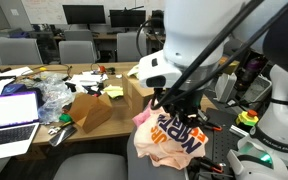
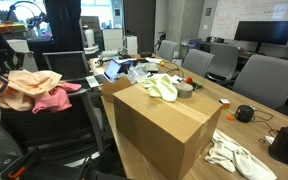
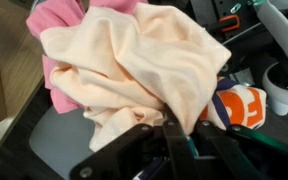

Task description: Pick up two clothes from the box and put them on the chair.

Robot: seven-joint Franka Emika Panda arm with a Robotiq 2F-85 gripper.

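Two clothes were out of the box [image 2: 164, 125]: the peach cloth [image 3: 144, 70] and the pink cloth [image 3: 69, 25], bunched together over the top of the grey chair's backrest. The gripper [image 3: 174, 128] was pinched shut on the peach cloth (I could not tell if the pink cloth was gripped too). I think the job was almost done, and only letting go was left. The long wooden table [image 2: 264, 110] was messy, with a laptop [image 1: 9, 110] on it. It was an office with screens [image 1: 84, 14] and more chairs.
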